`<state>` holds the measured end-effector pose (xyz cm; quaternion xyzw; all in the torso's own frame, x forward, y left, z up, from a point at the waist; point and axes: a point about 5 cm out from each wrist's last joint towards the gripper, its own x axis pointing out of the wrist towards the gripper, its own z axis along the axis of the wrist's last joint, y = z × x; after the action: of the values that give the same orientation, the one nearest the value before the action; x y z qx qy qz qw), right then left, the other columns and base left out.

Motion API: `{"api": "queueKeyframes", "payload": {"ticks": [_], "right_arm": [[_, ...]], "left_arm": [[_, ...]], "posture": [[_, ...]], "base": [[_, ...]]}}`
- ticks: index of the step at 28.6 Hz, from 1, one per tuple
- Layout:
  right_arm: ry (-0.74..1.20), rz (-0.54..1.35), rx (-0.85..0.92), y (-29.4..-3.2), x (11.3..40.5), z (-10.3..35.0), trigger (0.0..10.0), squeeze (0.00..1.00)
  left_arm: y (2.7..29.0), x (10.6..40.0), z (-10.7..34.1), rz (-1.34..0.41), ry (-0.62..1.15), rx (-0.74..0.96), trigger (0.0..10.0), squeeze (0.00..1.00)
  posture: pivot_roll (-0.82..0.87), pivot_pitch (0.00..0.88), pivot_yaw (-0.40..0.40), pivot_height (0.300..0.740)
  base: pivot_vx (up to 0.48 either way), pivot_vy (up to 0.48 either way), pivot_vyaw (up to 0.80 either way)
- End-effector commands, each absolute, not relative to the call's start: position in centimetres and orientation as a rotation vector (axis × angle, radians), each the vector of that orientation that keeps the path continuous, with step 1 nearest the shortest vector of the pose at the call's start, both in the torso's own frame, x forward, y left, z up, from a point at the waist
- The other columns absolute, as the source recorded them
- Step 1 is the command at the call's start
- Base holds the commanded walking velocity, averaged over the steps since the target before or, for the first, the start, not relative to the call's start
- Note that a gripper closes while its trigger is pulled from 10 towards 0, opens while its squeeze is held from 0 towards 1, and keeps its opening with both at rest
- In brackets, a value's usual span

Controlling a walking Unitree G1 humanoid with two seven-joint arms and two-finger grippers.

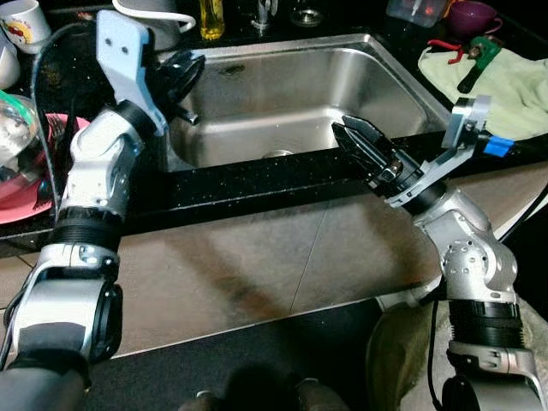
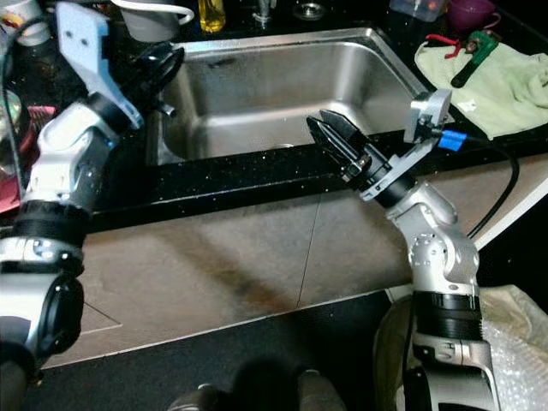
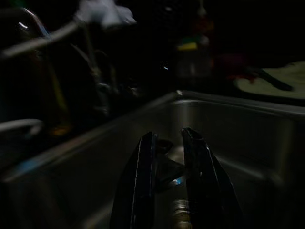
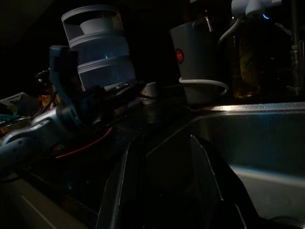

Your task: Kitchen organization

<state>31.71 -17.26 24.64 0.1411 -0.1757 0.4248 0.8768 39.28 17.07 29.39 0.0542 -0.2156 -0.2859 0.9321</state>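
1. Left gripper [image 1: 184,73]: fingers narrowly parted, holding a small dark item, over the sink's [image 1: 377,64] left rim.
2. Right gripper [image 1: 360,141]: slightly open, empty, at the front rim.
3. Sink bare; mug [image 1: 24,24], green cloth [image 1: 505,81] on counter.
4. Judged: one item picked; next, put it down.

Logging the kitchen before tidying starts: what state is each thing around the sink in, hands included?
Sink: empty, dry-looking.
Left hand: over the sink's left rim, fingers slightly apart, holding a small dark item.
Right hand: at the sink's front edge, fingers slightly apart, empty.
Green towel: spread on the counter, tools lying on it.
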Motion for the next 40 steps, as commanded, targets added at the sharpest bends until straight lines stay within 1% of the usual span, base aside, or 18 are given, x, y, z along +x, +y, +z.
{"api": "queueKeyframes", "payload": {"ticks": [1,4,8,10,11,12,13,21,26,27,28,29,31,36,40], "right_arm": [[-0.360,0.899,0.287,-17.1,31.4,24.7,10.0,0.00],[-0.353,0.901,0.283,-17.0,31.1,24.6,10.0,0.00],[-0.337,0.911,0.263,-17.0,30.9,24.6,10.0,0.00],[-0.331,0.914,0.251,-16.9,30.8,24.5,10.0,0.00],[-0.328,0.917,0.249,-16.9,30.8,24.5,10.0,0.00],[-0.328,0.917,0.249,-16.9,30.8,24.5,10.0,0.00],[-0.327,0.921,0.249,-16.8,30.7,24.5,10.0,0.00],[-0.332,0.929,0.248,-16.6,30.7,24.6,10.0,0.00],[-0.340,0.932,0.250,-16.5,30.7,24.8,10.0,0.00],[-0.338,0.936,0.239,-16.3,30.8,24.7,10.0,0.00],[-0.335,0.937,0.235,-16.2,30.8,24.7,10.0,0.00],[-0.329,0.933,0.225,-16.0,30.9,24.5,10.0,0.00],[-0.325,0.930,0.219,-15.9,31.0,24.4,10.0,0.00],[-0.318,0.917,0.228,-15.2,31.7,24.0,10.0,0.00],[-0.321,0.922,0.240,-14.7,32.0,23.8,10.0,0.00]], "left_arm": [[16.3,39.6,28.8,-0.627,-0.407,0.098,10.0,0.15],[15.8,40.0,28.0,-0.634,-0.371,0.083,10.0,0.13],[16.1,40.4,26.6,-0.581,-0.318,0.106,10.0,0.10],[16.3,40.5,26.3,-0.576,-0.310,0.104,10.0,0.12],[16.4,40.5,26.0,-0.573,-0.300,0.098,10.0,0.36],[16.4,40.5,26.0,-0.573,-0.300,0.098,10.0,0.36],[16.5,40.5,25.6,-0.568,-0.284,0.092,10.0,1.00],[16.6,40.6,25.5,-0.548,-0.286,0.092,10.0,1.00],[16.7,40.6,26.6,-0.540,-0.343,0.089,10.0,1.00],[16.6,40.2,28.5,-0.546,-0.449,0.074,10.0,0.67],[16.5,40.0,29.1,-0.549,-0.486,0.070,10.0,0.67],[16.4,39.7,29.7,-0.552,-0.528,0.062,10.0,0.00],[16.4,39.5,30.0,-0.554,-0.550,0.058,10.0,0.00],[15.9,37.3,31.2,-0.563,-0.669,0.035,10.0,0.00],[15.6,35.4,30.7,-0.526,-0.690,0.024,10.0,0.00]], "posture": [[-0.05,0.204,-0.009,0.740],[-0.05,0.211,-0.009,0.740],[-0.06,0.219,-0.010,0.740],[-0.06,0.221,-0.011,0.740],[-0.06,0.221,-0.011,0.740],[-0.06,0.221,-0.011,0.740],[-0.06,0.221,-0.010,0.740],[-0.06,0.210,-0.010,0.740],[-0.06,0.195,-0.008,0.740],[-0.05,0.185,-0.006,0.740],[-0.05,0.185,-0.006,0.740],[-0.05,0.178,-0.007,0.740],[-0.05,0.175,-0.008,0.740],[-0.03,0.159,-0.013,0.740],[-0.01,0.146,-0.013,0.740]], "base": [[0.000,0.000,0.00],[0.000,0.000,0.00],[0.000,0.000,0.00],[0.000,0.000,0.00],[0.000,0.000,0.00],[0.000,0.000,0.00],[0.000,0.000,0.00],[0.000,0.000,0.00],[0.000,0.000,0.00],[0.000,0.000,0.00],[0.000,0.000,0.00],[0.000,0.000,0.00],[0.000,0.000,0.00],[0.000,0.000,0.00],[0.000,0.000,0.00]]}}
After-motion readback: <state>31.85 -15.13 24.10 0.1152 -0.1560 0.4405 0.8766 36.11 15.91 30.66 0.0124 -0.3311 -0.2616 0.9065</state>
